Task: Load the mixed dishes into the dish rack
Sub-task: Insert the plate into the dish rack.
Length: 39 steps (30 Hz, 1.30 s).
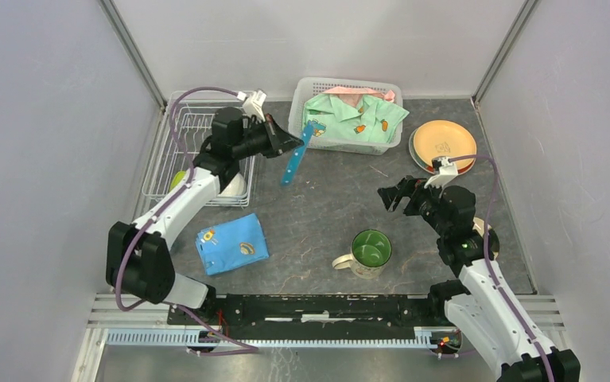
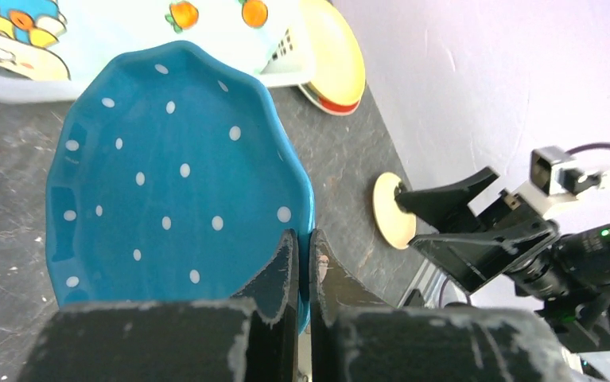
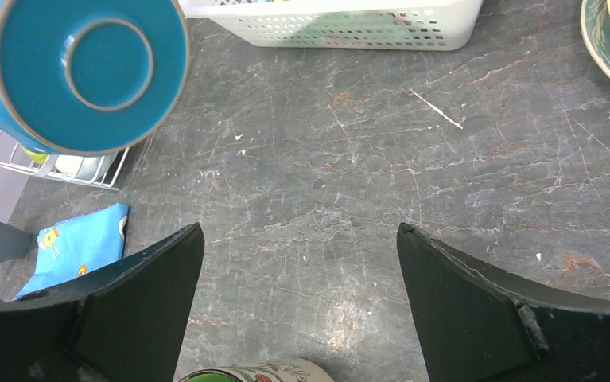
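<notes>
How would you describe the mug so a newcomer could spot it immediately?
On the dark table, look near the front edge, between the two arm bases. Right of the folded blue cloth stands the mug, upright. Its bright green inside and beige outside set it apart from the plates farther back.

The grey table (image 1: 341,199) is carrying 2 mugs, 1 blue cloth (image 1: 232,243) and 1 small cream-yellow dish nearer than the right claw (image 1: 387,199). The basket (image 1: 357,147), dish rack (image 1: 176,119) and plates (image 1: 443,143) are sitting beyond it.

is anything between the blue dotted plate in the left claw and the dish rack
Nothing visible does. The blue dotted plate, pinched in the left claw, hangs in the air just right of the dish rack; only the left arm itself crosses that gap.
</notes>
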Each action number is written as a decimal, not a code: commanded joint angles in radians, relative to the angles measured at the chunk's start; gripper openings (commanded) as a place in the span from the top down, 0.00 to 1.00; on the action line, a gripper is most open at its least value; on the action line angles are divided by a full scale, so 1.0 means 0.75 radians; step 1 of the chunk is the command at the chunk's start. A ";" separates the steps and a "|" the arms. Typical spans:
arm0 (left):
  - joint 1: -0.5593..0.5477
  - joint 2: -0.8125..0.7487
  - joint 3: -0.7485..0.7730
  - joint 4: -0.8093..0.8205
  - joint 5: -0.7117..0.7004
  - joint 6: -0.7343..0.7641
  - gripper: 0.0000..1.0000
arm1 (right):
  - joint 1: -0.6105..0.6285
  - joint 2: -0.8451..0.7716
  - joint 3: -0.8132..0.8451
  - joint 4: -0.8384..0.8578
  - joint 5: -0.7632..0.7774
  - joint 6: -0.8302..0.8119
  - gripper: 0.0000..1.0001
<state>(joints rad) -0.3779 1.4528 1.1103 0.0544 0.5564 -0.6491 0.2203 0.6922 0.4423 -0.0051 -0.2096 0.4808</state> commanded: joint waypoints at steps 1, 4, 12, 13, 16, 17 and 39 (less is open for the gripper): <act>0.063 -0.145 0.159 0.191 0.029 -0.093 0.98 | -0.003 0.012 -0.007 0.025 -0.017 -0.020 0.02; 0.119 -0.157 0.233 0.139 0.021 -0.057 0.98 | -0.002 0.024 -0.012 0.036 -0.023 -0.015 0.02; 0.338 -0.149 0.400 -0.015 0.012 0.055 0.98 | -0.002 0.047 -0.008 0.036 -0.028 -0.025 0.02; 0.367 -0.143 0.415 -0.015 0.020 0.055 0.98 | -0.002 0.049 -0.006 0.034 -0.027 -0.028 0.02; 0.450 -0.114 0.460 -0.017 0.050 0.049 0.98 | -0.003 0.060 0.001 0.023 -0.027 -0.040 0.02; 0.479 -0.101 0.475 -0.020 0.064 0.052 0.98 | -0.003 0.063 0.003 0.018 -0.025 -0.047 0.02; 0.818 0.256 0.613 0.031 0.327 0.033 0.98 | 0.000 0.169 0.108 -0.068 0.003 -0.089 0.02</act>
<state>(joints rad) 0.2379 1.6596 1.5089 -0.1310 0.7162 -0.5774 0.2203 0.8051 0.4698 -0.0715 -0.2245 0.4301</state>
